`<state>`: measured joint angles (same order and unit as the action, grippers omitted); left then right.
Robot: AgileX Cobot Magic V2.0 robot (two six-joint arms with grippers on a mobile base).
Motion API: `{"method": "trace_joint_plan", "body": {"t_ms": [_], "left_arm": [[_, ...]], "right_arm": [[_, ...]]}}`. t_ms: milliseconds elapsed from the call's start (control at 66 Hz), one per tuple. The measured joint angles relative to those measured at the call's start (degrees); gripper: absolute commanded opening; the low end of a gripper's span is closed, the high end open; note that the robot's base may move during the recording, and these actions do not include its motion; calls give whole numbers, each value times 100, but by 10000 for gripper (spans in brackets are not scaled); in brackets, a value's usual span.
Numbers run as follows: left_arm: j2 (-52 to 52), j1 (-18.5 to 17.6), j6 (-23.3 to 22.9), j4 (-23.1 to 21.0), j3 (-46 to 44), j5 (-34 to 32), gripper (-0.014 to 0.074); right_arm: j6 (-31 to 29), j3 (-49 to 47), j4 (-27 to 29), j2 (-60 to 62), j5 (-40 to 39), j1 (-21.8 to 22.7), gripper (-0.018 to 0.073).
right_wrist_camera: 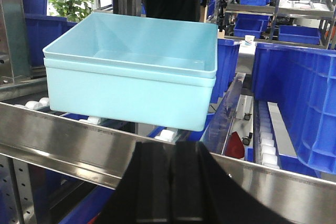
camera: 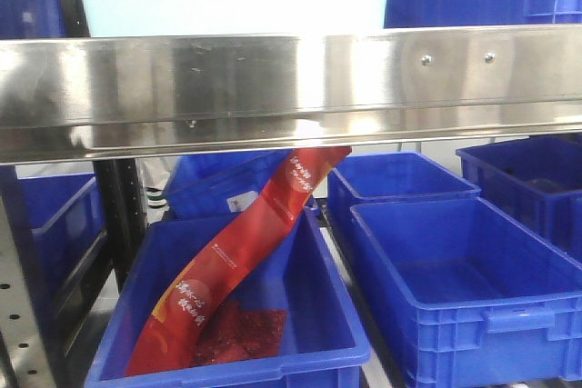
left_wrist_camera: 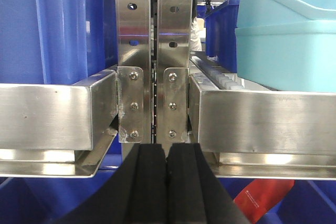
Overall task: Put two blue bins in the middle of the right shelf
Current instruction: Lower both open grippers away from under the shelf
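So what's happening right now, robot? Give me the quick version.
Both sets of fingers shut, empty: left, right. Light blue bins stacked on the roller shelf, untouched. Steel shelf rail between right gripper and bins.

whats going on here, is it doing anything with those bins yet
Not yet. Both grippers are shut and empty: the left gripper faces the shelf uprights, and the right gripper sits just in front of the steel shelf rail. Two stacked light blue bins rest on the shelf rollers behind that rail, untouched.
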<state>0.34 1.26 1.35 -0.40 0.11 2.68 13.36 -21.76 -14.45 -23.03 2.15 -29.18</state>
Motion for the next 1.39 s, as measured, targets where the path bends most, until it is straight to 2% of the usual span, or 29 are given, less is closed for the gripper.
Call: {"method": "trace_joint_plan", "body": {"t_ms": [61,182,242,318,500,712,864,1031,1394], "left_arm": [[0,0,0,0,0,0,-111],[0,0,0,0,0,0,-111],[0,0,0,0,0,0,-111],[0,0,0,0,0,0,-111],[0,0,0,0,0,0,-111],[0,0,0,0,0,0,-111],[-8,0,0,0,0,-13,-111],[-8,0,0,0,0,-13,-111],[-8,0,0,0,0,-22,-111]], "right_arm": [[-157,0,209,0,0,33,-161],[-1490,12,1616,0,67,398,-161],[-1901,75,2012,9,81,662,-161],[-2105,292,2203,120,70,1025,-161],[-2180,1064,2286,839,8,1625,-161],[-2189,2117,2297,2025,66,1760,-161],[-2322,2164,2297,2269,455,1984,-161],[-2337,2164,2297,2281,480,2297,-161],[-2337,2164,2297,2281,480,2437,-161]]}}
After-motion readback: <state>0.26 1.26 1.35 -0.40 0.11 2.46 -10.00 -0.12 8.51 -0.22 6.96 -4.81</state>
